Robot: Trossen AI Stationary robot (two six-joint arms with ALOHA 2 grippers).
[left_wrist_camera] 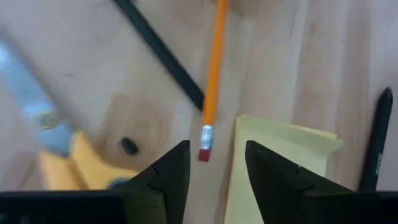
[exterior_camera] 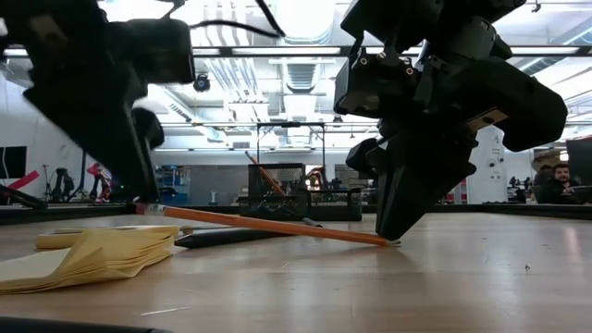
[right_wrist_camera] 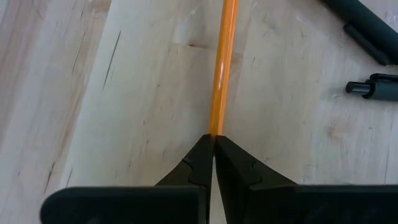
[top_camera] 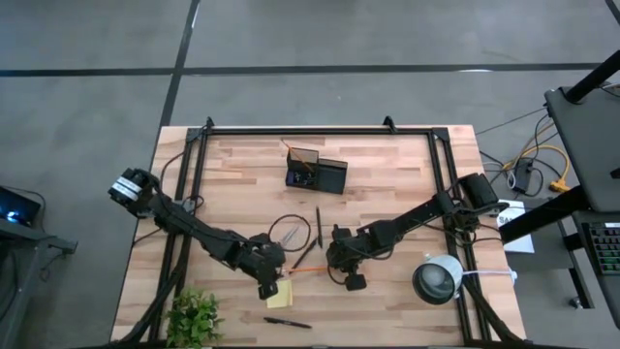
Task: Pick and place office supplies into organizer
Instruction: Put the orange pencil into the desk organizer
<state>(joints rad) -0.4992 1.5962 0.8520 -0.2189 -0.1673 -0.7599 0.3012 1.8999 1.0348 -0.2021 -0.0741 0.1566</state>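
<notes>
My right pincer (right_wrist_camera: pixel 213 140) is clamped on the tip end of the orange pencil (right_wrist_camera: pixel 222 68), its two dark fingers pressed together around the thin shaft down at the table (top_camera: pixel 387 184). In the low view the pencil (exterior_camera: pixel 268 223) slopes: the end I pinch touches the wood, and the far end rises toward my left pincer (exterior_camera: pixel 139 180).

My left pincer (left_wrist_camera: pixel 217 165) stands apart, fingers (left_wrist_camera: pixel 171 177) spread on either side of the pencil's eraser end (left_wrist_camera: pixel 204 152) without gripping it. The yellow sticky-note pad (left_wrist_camera: pixel 273 162) lies just beside that eraser end, partly under one of my left fingers. A black pen (left_wrist_camera: pixel 163 53) lies at an angle close to the pencil on its other side, and a second black pen (left_wrist_camera: pixel 376 140) lies beyond the pad. The yellow-handled scissors (left_wrist_camera: pixel 81 155) rest near the pencil on the side away from the pad, with a tiny black clip (left_wrist_camera: pixel 129 145) between them and the eraser.

The organizer (top_camera: pixel 316 173) stands well apart from the pencil (top_camera: pixel 308 269), toward the far edge of the table, with something thin and orange upright in one compartment. The green plant (top_camera: pixel 197 315) sits at the near edge, and a round lamp (top_camera: pixel 438 279) toward the right edge.
</notes>
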